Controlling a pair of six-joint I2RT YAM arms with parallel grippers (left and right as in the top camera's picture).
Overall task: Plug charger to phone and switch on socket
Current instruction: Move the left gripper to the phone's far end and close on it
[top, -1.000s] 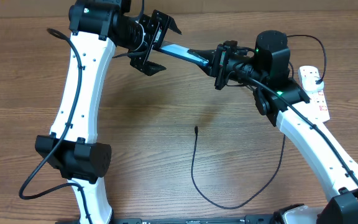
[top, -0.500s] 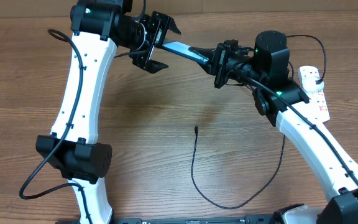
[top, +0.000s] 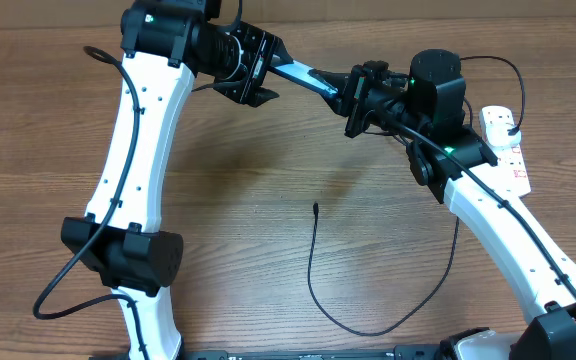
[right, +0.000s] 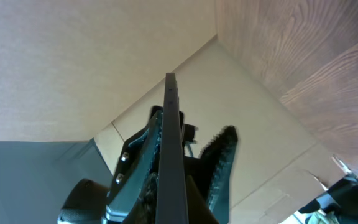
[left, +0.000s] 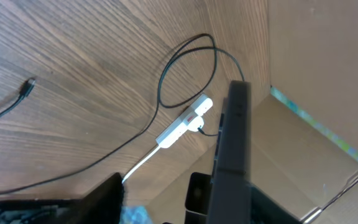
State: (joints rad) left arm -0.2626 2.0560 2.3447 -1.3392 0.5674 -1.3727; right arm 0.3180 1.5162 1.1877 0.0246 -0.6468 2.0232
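Note:
The phone point(top: 303, 78) hangs in the air over the back of the table, its lit blue screen tilted. My right gripper point(top: 350, 97) is shut on its right end. My left gripper point(top: 270, 70) straddles its left end. In the right wrist view the phone point(right: 169, 137) stands edge-on, and a gap shows between it and one of the left fingers point(right: 224, 149). The charger point(top: 313, 270) loops on the table, its connector tip point(top: 315, 208) lying free. The socket point(top: 508, 150) lies at the far right with a black plug point(top: 511, 128) in it.
A cardboard wall point(left: 303, 56) stands right behind the table's back edge, close to both grippers. The socket's white cord point(left: 143, 163) trails over the wood. The charger cable runs under my right arm point(top: 498, 230).
My left gripper has shifted right onto the phone's left end and its jaws have narrowed around it. The right arm and the phone have barely moved.

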